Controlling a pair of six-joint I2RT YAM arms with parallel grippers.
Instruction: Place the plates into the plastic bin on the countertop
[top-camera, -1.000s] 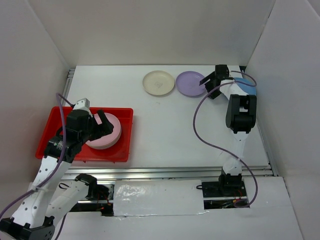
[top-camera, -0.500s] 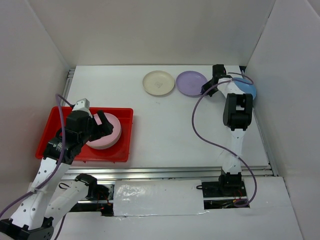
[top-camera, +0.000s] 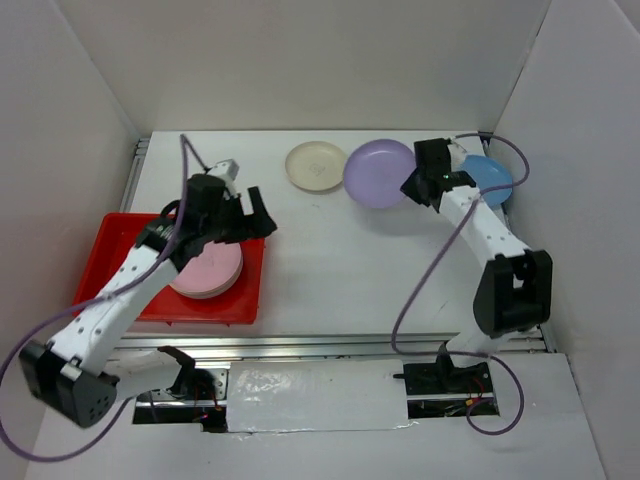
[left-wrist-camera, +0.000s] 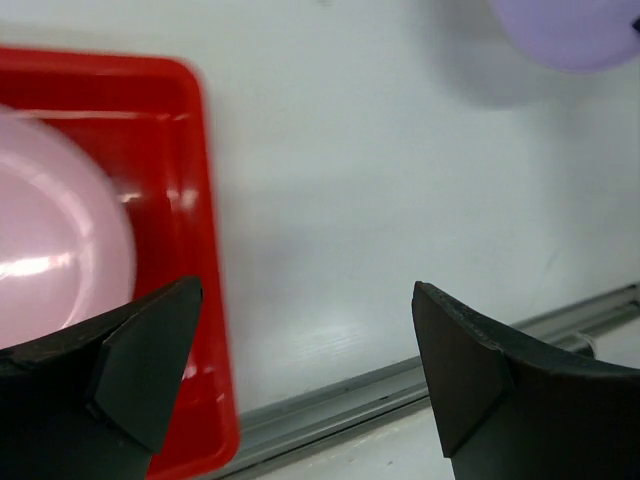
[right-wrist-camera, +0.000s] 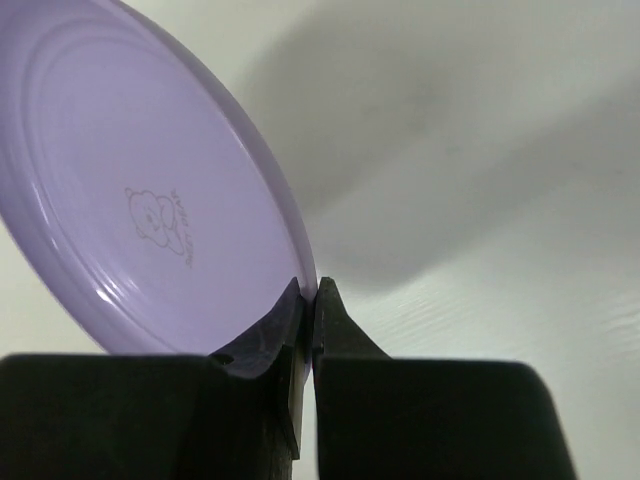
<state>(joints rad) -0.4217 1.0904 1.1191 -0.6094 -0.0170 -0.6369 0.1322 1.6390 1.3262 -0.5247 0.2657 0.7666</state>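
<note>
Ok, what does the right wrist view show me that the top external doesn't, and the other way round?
Right wrist only: the faint emblem on the purple plate, and the fingers pinched shut on its rim, with the plate tilted. Top external only: the red bin holding the pink plates, the cream plate and blue plate on the countertop, and the left gripper open above the bin's right edge. Both: the right gripper holding the purple plate over the white countertop.

Plate stack lies in the bin, left on countertop
</note>
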